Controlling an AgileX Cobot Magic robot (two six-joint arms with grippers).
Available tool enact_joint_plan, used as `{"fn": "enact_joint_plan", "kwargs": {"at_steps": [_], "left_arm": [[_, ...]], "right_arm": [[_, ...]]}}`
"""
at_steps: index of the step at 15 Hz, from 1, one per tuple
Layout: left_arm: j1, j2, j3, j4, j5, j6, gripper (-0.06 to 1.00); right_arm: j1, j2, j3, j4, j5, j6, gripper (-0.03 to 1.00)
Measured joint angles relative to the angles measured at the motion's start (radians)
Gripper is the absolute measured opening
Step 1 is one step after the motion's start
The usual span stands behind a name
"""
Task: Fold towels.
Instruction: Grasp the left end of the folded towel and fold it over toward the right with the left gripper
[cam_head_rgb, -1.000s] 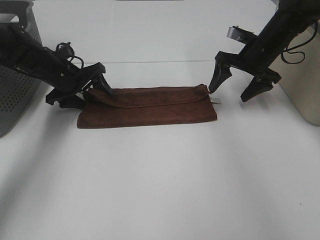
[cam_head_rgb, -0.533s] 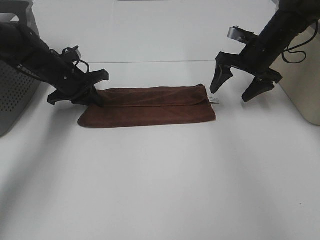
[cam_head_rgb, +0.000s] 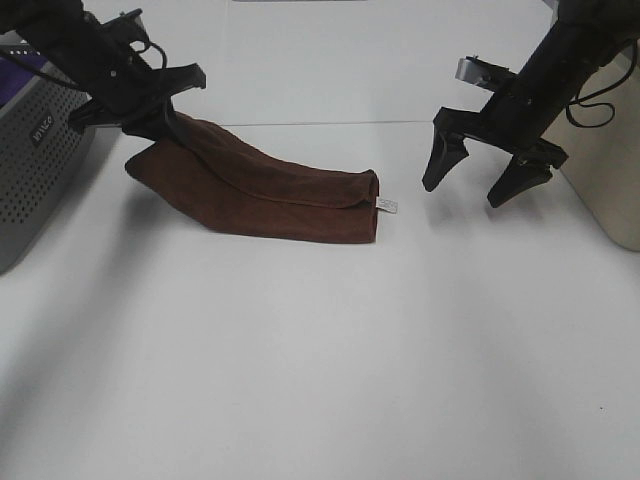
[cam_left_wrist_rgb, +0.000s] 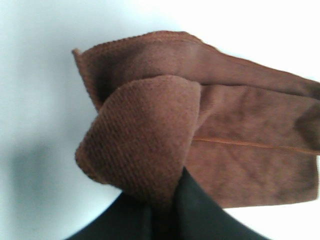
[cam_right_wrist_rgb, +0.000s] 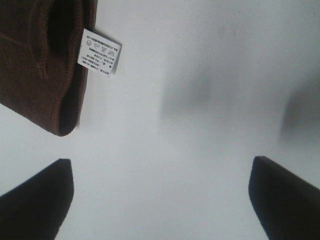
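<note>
Your brown towel (cam_head_rgb: 290, 195) lies folded on the white table (cam_head_rgb: 320, 360), tag end down; your right gripper (cam_head_rgb: 463, 194) hangs splayed wide just beside it; farther back, your left gripper (cam_head_rgb: 158, 122) pinches the towel's raised end.

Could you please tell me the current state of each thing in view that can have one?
Towel: folded, left end raised off the table, right end resting on it.
Left gripper: shut on the towel's left end.
Right gripper: open, empty, apart from the towel.
Label: sticking out at the towel's right end.
</note>
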Motion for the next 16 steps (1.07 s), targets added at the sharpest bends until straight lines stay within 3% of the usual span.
{"fn": "enact_joint_plan", "kwargs": {"at_steps": [3,10,14,16], "left_arm": [[-0.071,0.000,-0.052,-0.114,0.004,-0.011,0.04],[-0.265,0.094,-0.053,-0.181,-0.193,-0.027,0.04],[-0.305,0.139,-0.053,-0.210,-0.305,-0.073,0.13],[-0.323,0.148,-0.053,-0.300,-0.350,-0.075,0.22]], "right_arm": [[0.000,0.000,0.000,0.000,0.001,0.000,0.91],[0.000,0.000,0.000,0.000,-0.005,0.000,0.91],[0.000,0.000,0.000,0.000,-0.007,0.000,0.91],[0.000,0.000,0.000,0.002,-0.015,0.000,0.91]]}}
